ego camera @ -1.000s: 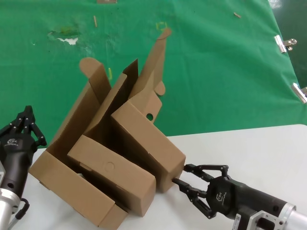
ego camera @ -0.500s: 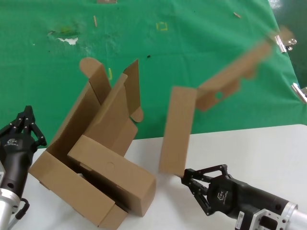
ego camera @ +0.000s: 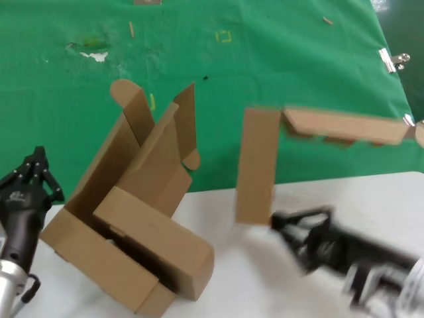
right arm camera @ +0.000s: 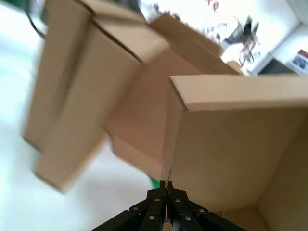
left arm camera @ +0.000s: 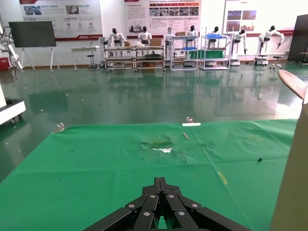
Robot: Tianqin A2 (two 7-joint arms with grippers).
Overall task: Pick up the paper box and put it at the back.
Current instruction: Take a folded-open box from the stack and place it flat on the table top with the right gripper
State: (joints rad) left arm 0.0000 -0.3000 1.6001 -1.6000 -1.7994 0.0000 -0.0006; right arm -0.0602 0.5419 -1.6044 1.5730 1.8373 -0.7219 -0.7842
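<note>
The paper box (ego camera: 257, 167) is held on end in the air in front of the line where the white table meets the green cloth, its lid (ego camera: 344, 127) stretched out level to the right. My right gripper (ego camera: 275, 218) is at its lower corner, shut on a thin wall of the paper box (right arm camera: 226, 144), whose open inside fills the right wrist view above the gripper (right arm camera: 167, 185). The back (ego camera: 298, 73), green fabric with a torn whitish patch (ego camera: 94, 54), lies behind it. My left gripper (ego camera: 38, 166) hangs shut and empty at the far left, seen over the green cloth from its own wrist (left arm camera: 160, 181).
Two other brown boxes (ego camera: 132, 225) with tall lids lean together on the left of the white table (ego camera: 371, 199); they also appear in the right wrist view (right arm camera: 72, 86). Metal clips (ego camera: 393, 60) hold the cloth's right edge. Tape scraps (ego camera: 224, 36) dot the fabric.
The paper box has come away from the other two boxes and moved right with my right gripper. Its lid has swung down from upright to level. The left arm stayed still.
</note>
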